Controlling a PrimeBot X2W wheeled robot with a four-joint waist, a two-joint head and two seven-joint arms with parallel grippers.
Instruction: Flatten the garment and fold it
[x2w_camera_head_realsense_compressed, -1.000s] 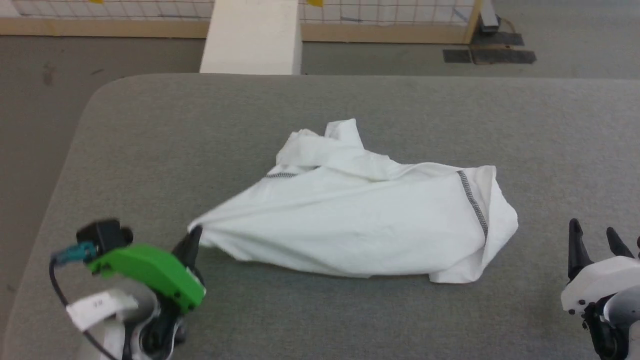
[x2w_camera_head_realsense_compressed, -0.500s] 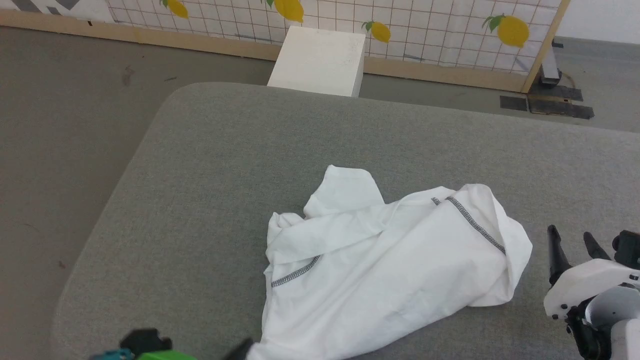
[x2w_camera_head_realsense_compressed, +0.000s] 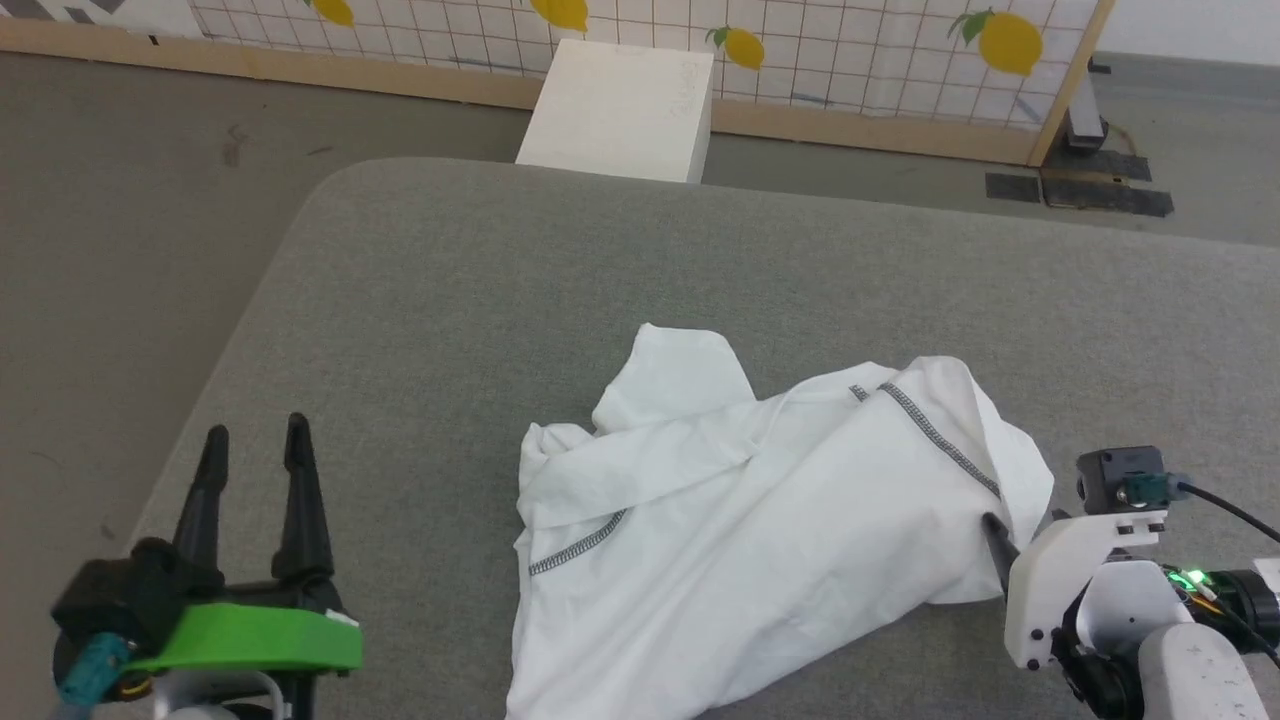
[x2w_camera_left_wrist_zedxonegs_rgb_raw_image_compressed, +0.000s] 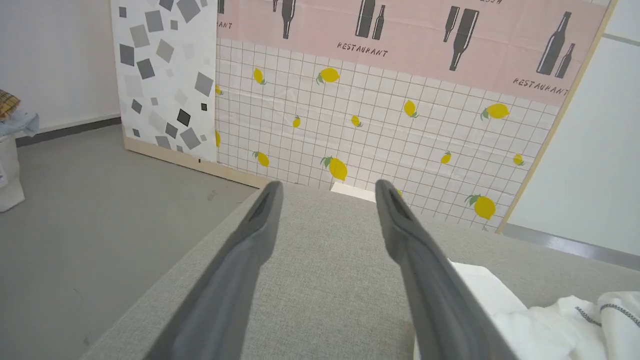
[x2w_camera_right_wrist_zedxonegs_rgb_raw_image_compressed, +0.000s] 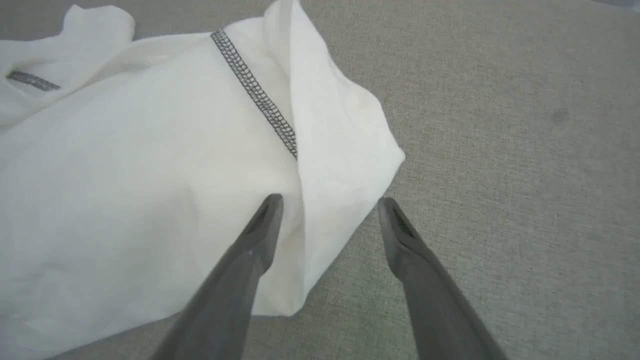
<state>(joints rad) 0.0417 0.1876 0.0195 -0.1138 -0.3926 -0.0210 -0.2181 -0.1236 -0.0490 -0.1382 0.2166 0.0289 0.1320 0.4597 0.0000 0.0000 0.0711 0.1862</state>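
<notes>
As it lies, the garment (x2w_camera_head_realsense_compressed: 740, 520) runs diagonally, near-left to far-right.

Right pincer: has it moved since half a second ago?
Yes. The right pincer has swung left across the table, from bare surface beside the garment to over its right edge, open.

A staged test lab: printed backdrop panels (x2w_camera_left_wrist_zedxonegs_rgb_raw_image_compressed: 380, 100) behind a padded table (x2w_camera_head_realsense_compressed: 500, 280).

Soft white cotton garment (x2w_camera_head_realsense_compressed: 740, 520), matt grey woven tabletop (x2w_camera_head_realsense_compressed: 500, 280), matt dark fingers (x2w_camera_right_wrist_zedxonegs_rgb_raw_image_compressed: 250, 260)
</notes>
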